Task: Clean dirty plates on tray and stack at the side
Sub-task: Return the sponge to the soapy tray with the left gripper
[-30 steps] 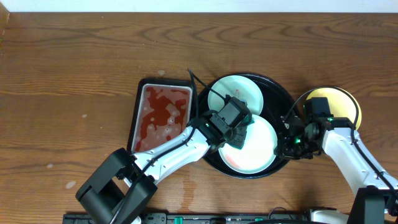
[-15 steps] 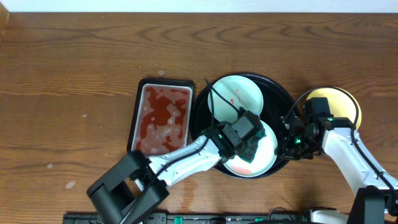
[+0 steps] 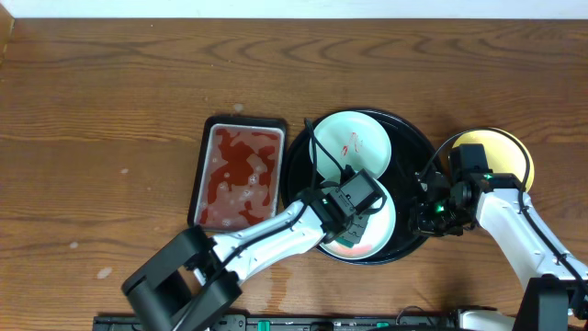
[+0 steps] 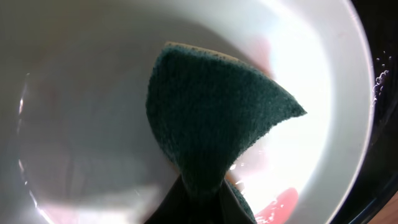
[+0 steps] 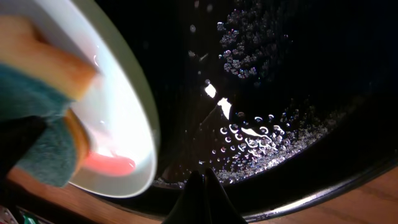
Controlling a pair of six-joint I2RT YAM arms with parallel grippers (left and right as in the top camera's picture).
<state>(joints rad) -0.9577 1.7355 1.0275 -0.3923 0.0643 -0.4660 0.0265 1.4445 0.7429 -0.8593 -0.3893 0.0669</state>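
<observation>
- Left hand [image 4: 198, 202] clamps a green scouring sponge [image 4: 211, 118] onto the mint plate [image 3: 388, 221] at 6 o'clock in the black tray [image 3: 415, 138].
- Right hand [image 5: 200, 191] is closed at the tray's 3 o'clock rim.
- Red-squiggled plate [image 3: 354, 138] lies at 12 o'clock.
- Yellow plate [image 3: 503, 147] sits on the counter [image 3: 110, 110].

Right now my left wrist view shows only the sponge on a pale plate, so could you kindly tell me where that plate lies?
Observer: The plate under your sponge lies in the near half of the round black tray.
Operator: Thank you. Is another plate in that tray?
Observer: Yes, a mint plate with red squiggles on it lies in the far half.
Operator: And is there a third one anywhere?
Observer: A yellow plate sits on the table, just right of the tray.
</observation>
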